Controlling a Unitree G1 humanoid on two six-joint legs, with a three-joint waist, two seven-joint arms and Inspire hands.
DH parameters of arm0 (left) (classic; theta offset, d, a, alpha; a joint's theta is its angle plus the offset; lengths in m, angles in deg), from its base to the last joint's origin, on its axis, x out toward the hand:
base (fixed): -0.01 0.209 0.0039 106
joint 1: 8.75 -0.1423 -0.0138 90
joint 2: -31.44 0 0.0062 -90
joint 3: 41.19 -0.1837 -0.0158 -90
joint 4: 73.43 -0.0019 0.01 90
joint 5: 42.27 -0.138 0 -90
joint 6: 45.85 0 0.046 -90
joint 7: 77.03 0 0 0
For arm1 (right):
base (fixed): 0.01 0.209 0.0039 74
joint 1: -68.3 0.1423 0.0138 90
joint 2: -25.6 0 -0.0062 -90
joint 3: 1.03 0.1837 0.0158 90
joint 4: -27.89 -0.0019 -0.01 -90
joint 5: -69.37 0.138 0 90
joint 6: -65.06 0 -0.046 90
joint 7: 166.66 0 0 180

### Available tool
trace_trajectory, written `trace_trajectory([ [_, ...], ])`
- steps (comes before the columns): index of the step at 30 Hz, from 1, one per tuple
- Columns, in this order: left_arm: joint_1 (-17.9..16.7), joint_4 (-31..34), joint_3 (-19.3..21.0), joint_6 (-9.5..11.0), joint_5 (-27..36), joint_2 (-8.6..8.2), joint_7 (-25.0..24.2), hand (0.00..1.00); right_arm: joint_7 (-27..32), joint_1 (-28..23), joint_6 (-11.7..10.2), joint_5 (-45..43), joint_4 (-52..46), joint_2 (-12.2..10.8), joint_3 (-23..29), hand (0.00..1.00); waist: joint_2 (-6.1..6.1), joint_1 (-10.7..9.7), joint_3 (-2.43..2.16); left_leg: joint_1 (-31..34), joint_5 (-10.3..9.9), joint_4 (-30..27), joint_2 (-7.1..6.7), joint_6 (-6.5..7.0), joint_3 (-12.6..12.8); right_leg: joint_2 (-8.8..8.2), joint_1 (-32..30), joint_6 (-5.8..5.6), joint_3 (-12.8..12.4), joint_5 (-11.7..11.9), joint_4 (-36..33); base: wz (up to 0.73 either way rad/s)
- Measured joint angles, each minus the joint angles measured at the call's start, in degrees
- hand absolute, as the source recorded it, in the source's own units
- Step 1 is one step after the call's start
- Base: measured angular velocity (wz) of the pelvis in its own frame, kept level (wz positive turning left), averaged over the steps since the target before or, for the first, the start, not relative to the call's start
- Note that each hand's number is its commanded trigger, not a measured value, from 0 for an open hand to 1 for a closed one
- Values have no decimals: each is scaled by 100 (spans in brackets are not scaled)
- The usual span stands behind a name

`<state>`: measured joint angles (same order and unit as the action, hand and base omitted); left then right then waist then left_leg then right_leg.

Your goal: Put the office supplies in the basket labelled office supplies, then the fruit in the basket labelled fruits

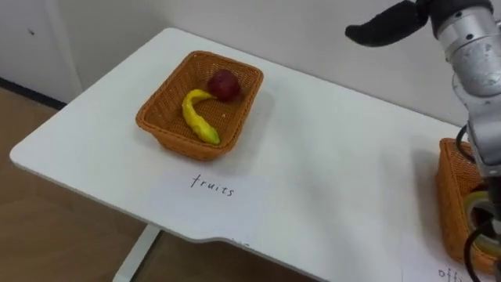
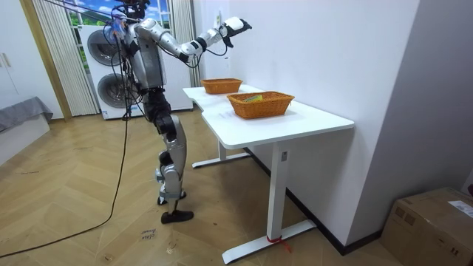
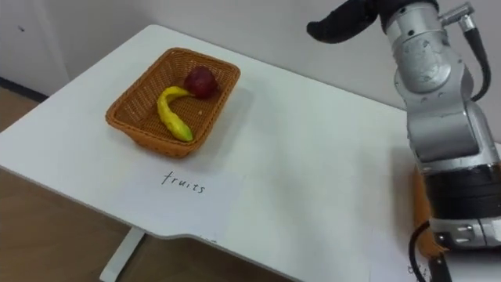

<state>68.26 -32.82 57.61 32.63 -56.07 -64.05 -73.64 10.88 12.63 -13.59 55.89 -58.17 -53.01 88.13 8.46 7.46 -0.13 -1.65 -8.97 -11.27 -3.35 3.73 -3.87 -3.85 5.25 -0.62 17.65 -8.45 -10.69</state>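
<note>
A wicker fruit basket [image 1: 160, 110] stands on the left of the white table [image 1: 329, 180], behind a paper label [image 1: 211, 186]. In it lie a yellow banana [image 1: 199, 117] and a dark red apple [image 1: 225, 84]. At the table's right edge is a second wicker basket [image 1: 452, 196] with a roll-like object [image 1: 477, 205] inside, partly hidden by my right arm. My right hand [image 1: 387, 27] is raised high above the table's far side, fingers stretched out and holding nothing. In the room view I stand at the table's far end with that hand [image 2: 236, 24] up near the wall.
A white wall runs right behind the table. Wooden floor lies below its left and front edges. A second paper label [image 1: 450, 272] peeks in at the lower right. In the room view a washing machine [image 2: 103, 66] stands behind me.
</note>
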Motion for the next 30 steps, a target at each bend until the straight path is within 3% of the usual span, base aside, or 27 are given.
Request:
trace_trajectory([
  [4,1,-1,1,69,190,-3,-13,0,184,-26,-51,188,-41,0,329,0,-89,-183,28,-25,-3,4,11,7,74,2,1,-4,-62,2,-1,-8],
  [7,-42,-1,68,176,193,-34,-19,0,387,-115,-183,248,-41,7,621,0,-150,-226,6,-82,-7,65,55,8,237,32,-30,0,-198,5,-7,-19],
  [8,-74,-1,96,211,193,-39,-19,0,468,-227,-223,302,-60,32,724,0,-138,-269,-31,-96,-11,80,63,6,246,39,-24,1,-202,5,-7,-18],
  [12,-121,-3,193,325,196,-64,-19,0,636,-505,-255,444,-70,199,1047,0,-157,-327,-35,-178,-20,112,99,-2,379,70,-42,2,-342,6,-7,-16],
  [19,-266,-144,299,420,317,-40,-11,0,1140,-645,-290,708,-520,518,1517,0,-135,-929,-52,-250,-94,165,170,-20,600,135,-41,11,-525,11,-6,-17],
  [23,-268,-251,305,512,552,-41,-3,0,1532,-888,-337,889,-649,705,1938,0,-146,-980,-46,-371,-165,184,237,-33,860,201,-38,28,-762,22,-7,-36],
  [24,-297,-258,303,519,666,-42,-3,0,1630,-943,-345,924,-691,706,2017,0,-169,-1040,-33,-398,-188,188,256,-44,922,224,-41,36,-831,28,-3,-29],
  [30,-281,-249,298,568,976,-46,-14,0,2143,-1294,-437,904,-782,751,2522,0,-150,-1354,-60,-405,-224,187,285,-55,1048,266,-97,46,-979,34,-10,-15],
])
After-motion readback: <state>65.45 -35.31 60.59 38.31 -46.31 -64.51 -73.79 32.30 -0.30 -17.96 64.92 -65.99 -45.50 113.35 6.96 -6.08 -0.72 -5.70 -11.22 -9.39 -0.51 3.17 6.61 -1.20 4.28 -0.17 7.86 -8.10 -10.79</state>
